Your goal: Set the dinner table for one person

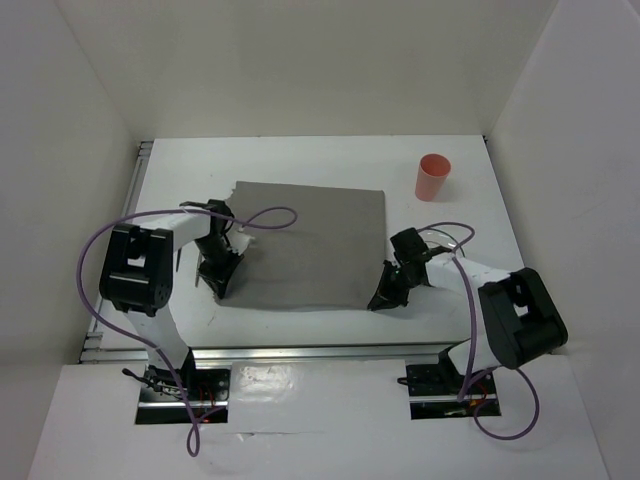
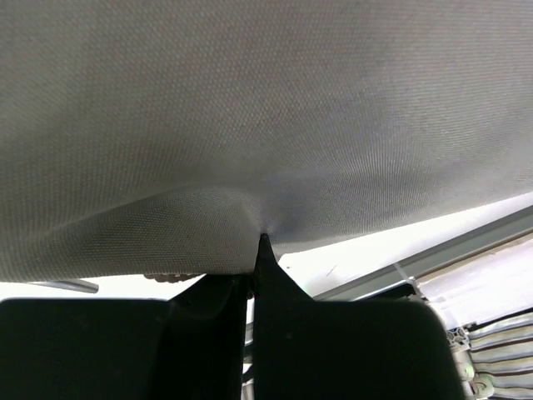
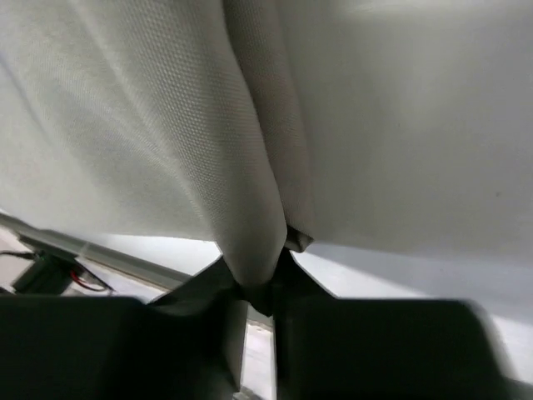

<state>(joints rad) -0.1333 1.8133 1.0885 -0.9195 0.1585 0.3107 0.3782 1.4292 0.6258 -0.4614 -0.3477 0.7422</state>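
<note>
Smack in the middle of the overhead frame is the grey placemat, lying on the white dinner table, which fills the whole floor of that view between the white walls. Both arms are at the mat's lower edge. The left gripper is clamped on the lower-left corner and the right gripper on the lower-right one. The wrist views back that up: on the left the cloth puckers to a point right where the fingers meet, and on the right a whole fold of fabric is bunched between the jaws. So both are pinched tight on the mat.

My read is they're placing or straightening the mat, which is the first step of the setting, so there's lots left to do. To do it well I'd hold both corners level and pull gently apart so that right-side fold flattens out. Then line the mat's lower edge up with the table's, and let go of both corners together so nothing drags. The other items I can spot are a clear plate by the right gripper, thin cutlery left of the mat, and a pink cup standing at upper right, well apart from the mat.
</note>
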